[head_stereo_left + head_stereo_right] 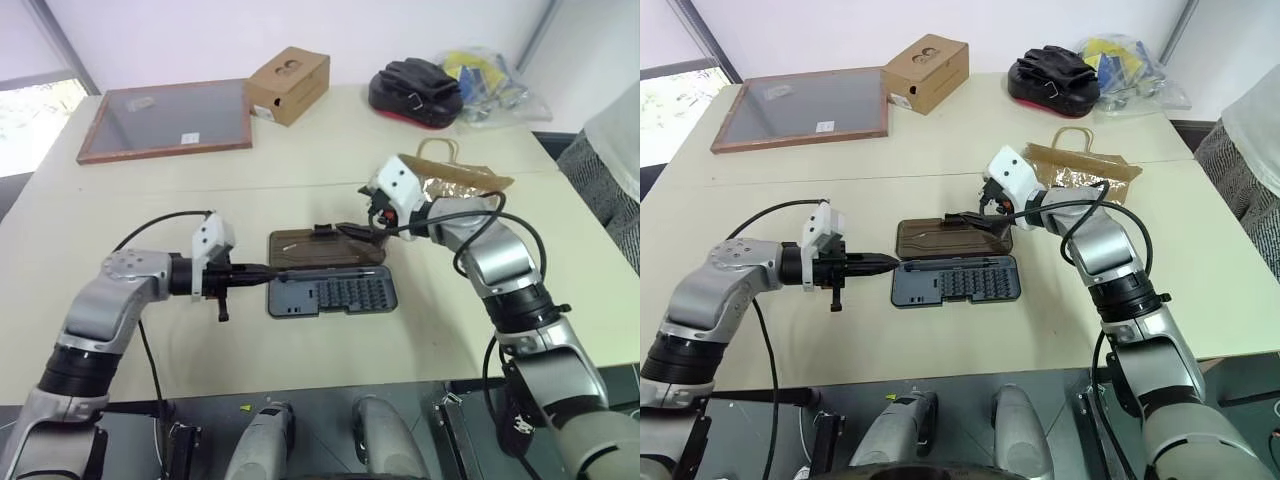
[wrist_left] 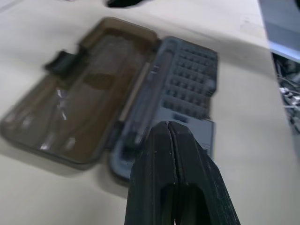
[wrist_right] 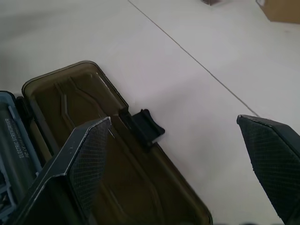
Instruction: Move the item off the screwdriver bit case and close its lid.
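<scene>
With the paper bag (image 1: pixel 1085 163) already aside at upper right, our spread right hand (image 1: pixel 970 218) could slip off the open lid (image 1: pixel 953 238) at centre frame, while our left hand (image 1: pixel 880 264), pressed together, could shove the screwdriver bit case (image 1: pixel 955 280).

Lid (image 3: pixel 117 154) glossy plastic (translucent); bag (image 1: pixel 1085 165) crinkled paper.

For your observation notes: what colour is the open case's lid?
Translucent smoky brown lid, seen best in the right wrist view.

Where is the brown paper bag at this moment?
In the left eye view, the paper bag lies flat on the table's right side, behind the right end effector, off the bit case.
</scene>
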### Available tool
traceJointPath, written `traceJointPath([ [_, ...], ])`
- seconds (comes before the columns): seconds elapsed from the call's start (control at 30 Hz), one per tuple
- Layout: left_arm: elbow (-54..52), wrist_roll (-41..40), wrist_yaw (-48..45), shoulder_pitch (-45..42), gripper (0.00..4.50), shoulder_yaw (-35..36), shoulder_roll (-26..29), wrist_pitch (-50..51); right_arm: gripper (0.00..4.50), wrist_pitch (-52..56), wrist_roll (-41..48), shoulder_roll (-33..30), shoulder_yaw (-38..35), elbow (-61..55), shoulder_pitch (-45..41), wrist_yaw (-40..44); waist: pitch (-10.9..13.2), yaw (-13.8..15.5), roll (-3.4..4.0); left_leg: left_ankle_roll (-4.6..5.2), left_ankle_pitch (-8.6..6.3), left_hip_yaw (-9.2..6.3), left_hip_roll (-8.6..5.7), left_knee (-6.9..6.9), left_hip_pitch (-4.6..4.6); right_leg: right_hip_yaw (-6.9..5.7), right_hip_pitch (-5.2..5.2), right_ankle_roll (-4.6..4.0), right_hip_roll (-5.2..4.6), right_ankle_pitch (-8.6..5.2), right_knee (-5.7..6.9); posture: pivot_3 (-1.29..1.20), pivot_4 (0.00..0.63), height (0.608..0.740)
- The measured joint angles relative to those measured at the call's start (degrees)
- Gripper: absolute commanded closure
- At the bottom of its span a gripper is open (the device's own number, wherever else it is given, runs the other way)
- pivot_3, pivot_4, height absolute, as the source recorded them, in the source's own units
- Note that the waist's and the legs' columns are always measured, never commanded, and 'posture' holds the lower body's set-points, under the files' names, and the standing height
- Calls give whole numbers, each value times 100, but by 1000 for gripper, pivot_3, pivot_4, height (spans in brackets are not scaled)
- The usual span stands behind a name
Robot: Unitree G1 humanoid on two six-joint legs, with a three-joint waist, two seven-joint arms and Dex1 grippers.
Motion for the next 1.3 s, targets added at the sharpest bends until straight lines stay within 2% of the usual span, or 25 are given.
traceJointPath([
  [0.23,-42,267,-86,281,4500,-384,26,-296,7,-295,-189,54,203,720,-183,344,1,6,0,0,0,0,-3,2,-1,0,0,0,-1,0,0,0,150,740],
  [0.43,371,640,-68,273,4500,-683,-133,-814,7,-494,-467,75,314,1912,-1001,673,1,-2,1,-1,0,2,-5,1,-1,0,-2,-1,1,1,1,0,150,740],
  [0.7,538,798,-44,223,4500,-715,-246,-1175,7,-1196,-762,311,377,3784,-1897,1413,1,-7,1,-1,1,2,-6,1,0,0,-2,-1,1,1,2,0,150,740],
  [0.9,512,827,57,245,4500,-712,-256,-1219,7,-1770,-1102,492,568,4598,-1925,1792,1,-8,2,-2,1,1,-7,2,0,0,-2,-1,1,2,6,0,150,740],
  [1.27,375,835,257,358,4500,-706,-252,-1252,7,-2240,-1353,736,536,5078,-1927,1718,0,-10,3,-6,3,0,-7,2,3,0,-2,-2,1,2,10,0,150,740],
  [1.3,364,835,276,368,4500,-705,-252,-1253,248,-2248,-1363,741,532,5082,-1927,1718,0,-11,4,-6,3,0,-7,2,3,0,-2,-2,1,2,10,0,150,740],
])
